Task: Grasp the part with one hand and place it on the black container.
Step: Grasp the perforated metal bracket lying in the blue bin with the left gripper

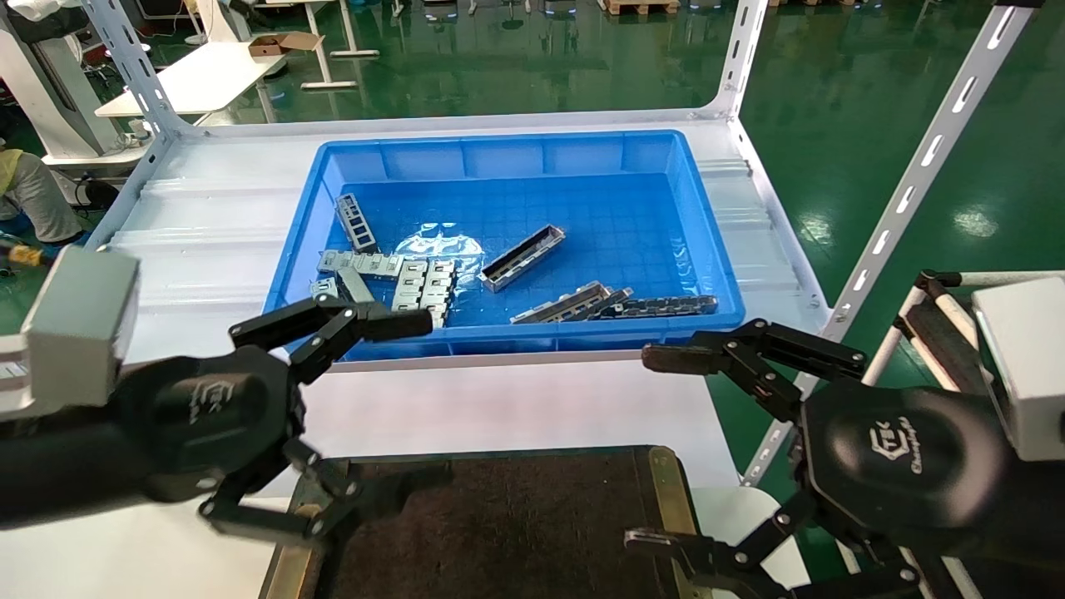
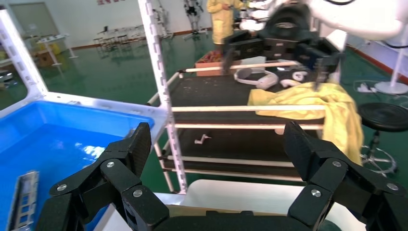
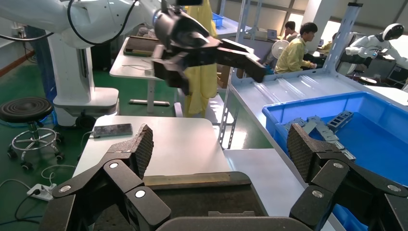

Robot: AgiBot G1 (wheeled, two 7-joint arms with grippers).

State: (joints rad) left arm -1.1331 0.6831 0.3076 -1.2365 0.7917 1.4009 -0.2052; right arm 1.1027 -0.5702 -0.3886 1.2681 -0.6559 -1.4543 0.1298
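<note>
Task status: not yet begun, judging from the layout. Long narrow silver-grey metal trough-shaped part (image 1: 522,258) lying open side up and diagonally on the floor of the deep blue plastic bin (image 1: 707,241), near the bin's centre, apart from the flat silver ladder-like plates (image 1: 416,284) to its left and the darker grey slotted strips (image 1: 657,306) along the near wall. Wide shallow brown-black tray with brass-coloured side strips (image 1: 516,524) sitting at the near edge of the white table (image 1: 499,403), its visible floor bare; far-left portion hidden behind the arm, so contents there possibly unseen. Left gripper (image 1: 420,403) hovering over the tray's left rim, fingers spread wide, nothing between them. Right gripper (image 1: 645,449) hovering beside the tray's right rim, fingers likewise spread wide and empty. Neither gripper over the bin. Remaining steps, all of them: reach into the bin with one arm, close on the trough-shaped part, lift clear of the bin wall, carry to the tray, release on its floor.
</note>
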